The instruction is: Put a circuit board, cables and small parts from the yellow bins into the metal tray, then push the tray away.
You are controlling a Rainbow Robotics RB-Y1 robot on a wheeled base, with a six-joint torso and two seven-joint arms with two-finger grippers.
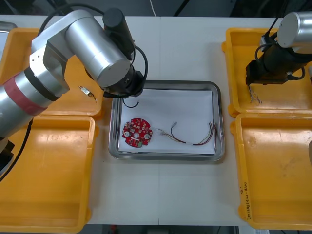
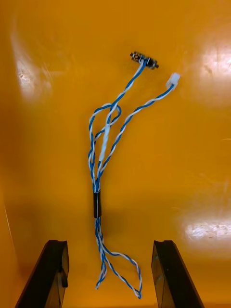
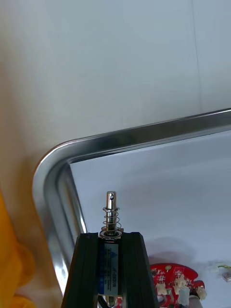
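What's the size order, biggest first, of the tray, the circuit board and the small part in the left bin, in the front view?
1. Tray
2. Circuit board
3. Small part

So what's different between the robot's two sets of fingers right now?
The left fingers are shut on a small metal part over the metal tray; the right fingers stand open, empty, above a blue and white cable in a yellow bin. Both pairs are black.
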